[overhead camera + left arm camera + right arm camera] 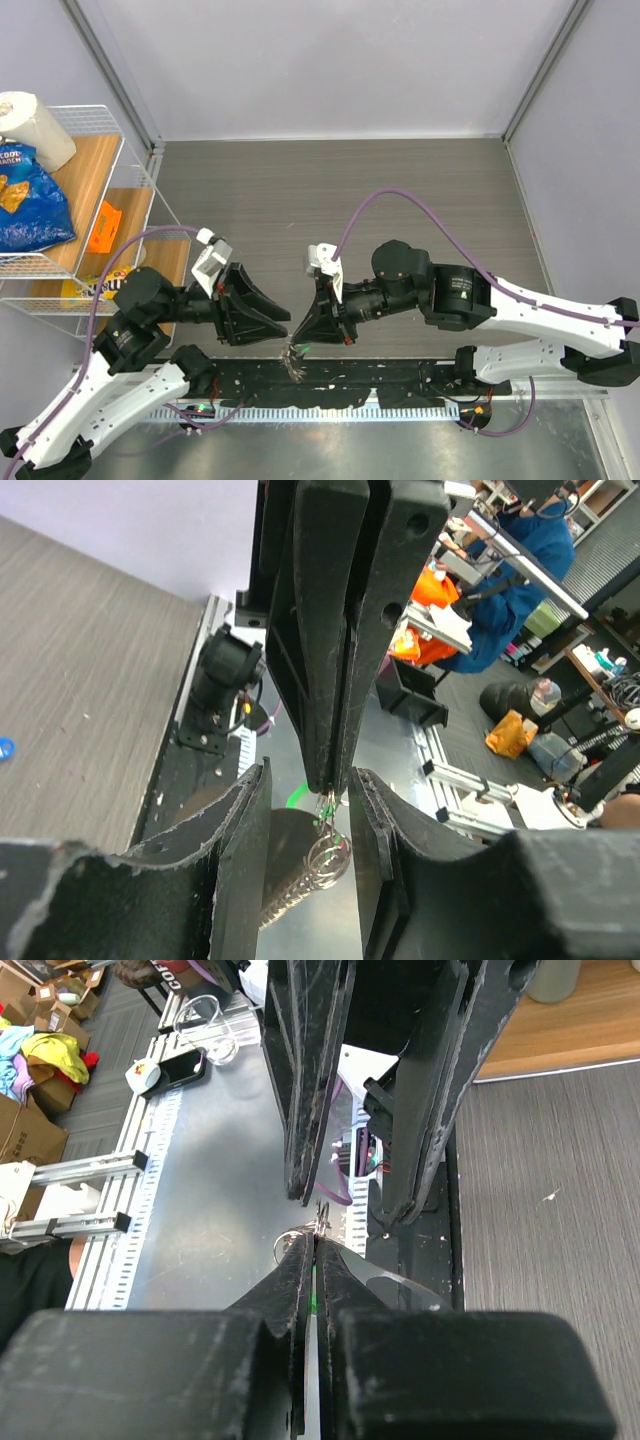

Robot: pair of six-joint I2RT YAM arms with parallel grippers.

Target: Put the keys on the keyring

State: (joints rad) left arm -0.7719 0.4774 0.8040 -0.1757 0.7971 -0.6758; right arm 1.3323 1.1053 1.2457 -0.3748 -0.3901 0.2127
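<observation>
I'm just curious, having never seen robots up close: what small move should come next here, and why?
Probably the left hand should close gently on the keyring, which dangles free just below the right hand. The left stands open on either side, while the right pinches what looks like the green key.

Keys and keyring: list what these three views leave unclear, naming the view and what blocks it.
- Green key: left wrist view, only a green sliver below the shut right end effector; blade hidden, threading unclear.
- Blue key: left wrist view, cut off by the left edge.
- Keyring: top view, too small against the dark base.
- Chain: left wrist view, blurred, lower end behind a left finger.
</observation>
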